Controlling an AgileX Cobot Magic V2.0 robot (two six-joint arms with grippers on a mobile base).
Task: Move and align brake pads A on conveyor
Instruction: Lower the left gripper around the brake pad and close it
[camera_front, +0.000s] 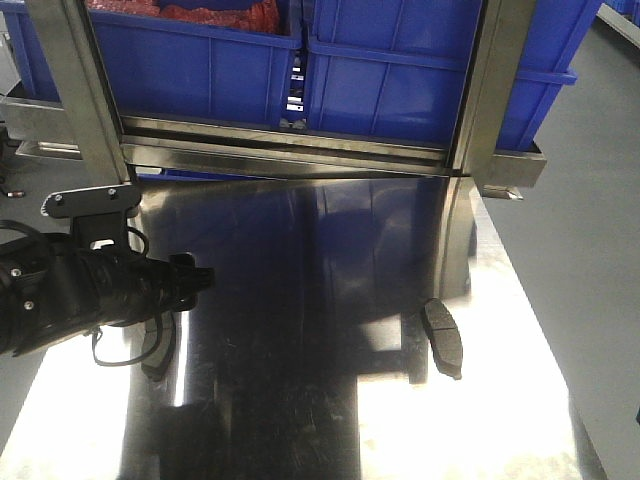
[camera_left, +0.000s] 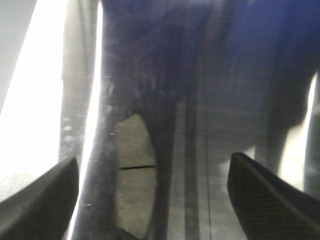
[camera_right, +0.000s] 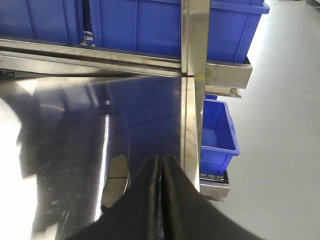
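Observation:
One brake pad (camera_front: 443, 336), dark grey with a groove across its middle, lies flat on the shiny conveyor at the right. A second brake pad (camera_front: 156, 346) lies at the left, partly under my left gripper (camera_front: 190, 281). The left wrist view shows that pad (camera_left: 133, 175) lying below and between the fingers, nearer the left one. My left gripper (camera_left: 154, 197) is open and holds nothing. My right gripper (camera_right: 160, 161) is shut and empty, and a brake pad (camera_right: 114, 181) lies on the conveyor just left of it. The conveyor is in view.
Blue plastic bins (camera_front: 400, 80) stand on a steel rack behind the conveyor, one holding red parts (camera_front: 200, 12). Upright steel posts (camera_front: 490, 90) frame the back. A small blue bin (camera_right: 217, 132) sits low beside the conveyor's right edge, over grey floor (camera_right: 280, 150).

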